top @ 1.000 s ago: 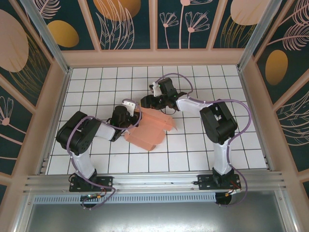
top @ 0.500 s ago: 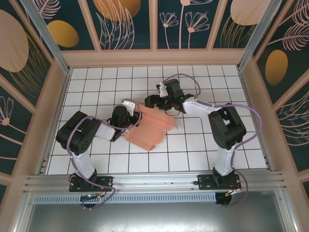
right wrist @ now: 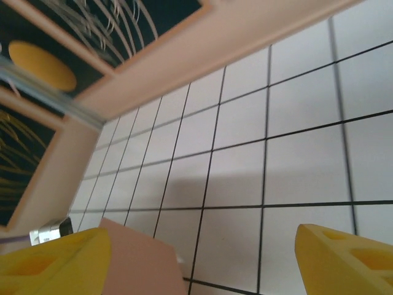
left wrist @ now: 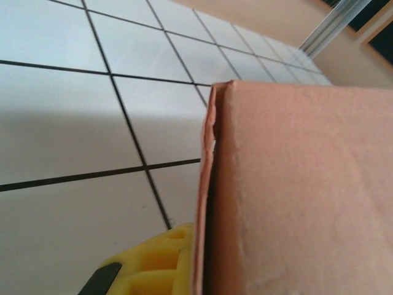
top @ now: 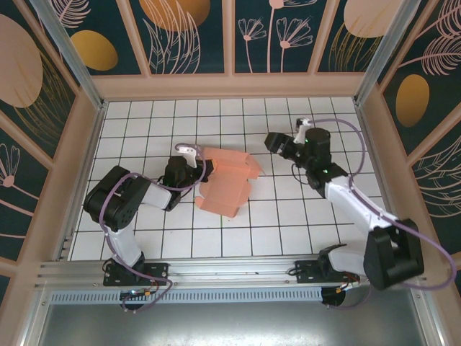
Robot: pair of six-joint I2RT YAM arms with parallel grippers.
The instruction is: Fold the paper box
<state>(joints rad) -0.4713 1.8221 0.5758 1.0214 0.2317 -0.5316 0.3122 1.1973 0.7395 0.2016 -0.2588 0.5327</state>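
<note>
The paper box (top: 227, 182) is salmon-pink cardboard, partly folded, lying mid-table with flaps sticking out toward the right. My left gripper (top: 197, 166) is shut on its left edge. In the left wrist view a box wall (left wrist: 295, 196) stands upright against one yellow finger (left wrist: 150, 267), and the other finger is hidden behind the cardboard. My right gripper (top: 274, 142) hangs open to the right of the box, clear of it. Its two yellow fingers (right wrist: 52, 264) stand wide apart in the right wrist view, with a box corner (right wrist: 141, 264) low down beside the left one.
A white tiled floor with black grid lines (top: 144, 122) lies inside a peach-framed enclosure (top: 230, 85) with patterned walls. The aluminium rail (top: 230, 270) carrying both arm bases runs along the near edge.
My right gripper has let go of the box, opened wide and swung away to the right. The box has shifted slightly to the right with my left gripper still shut on it.
</note>
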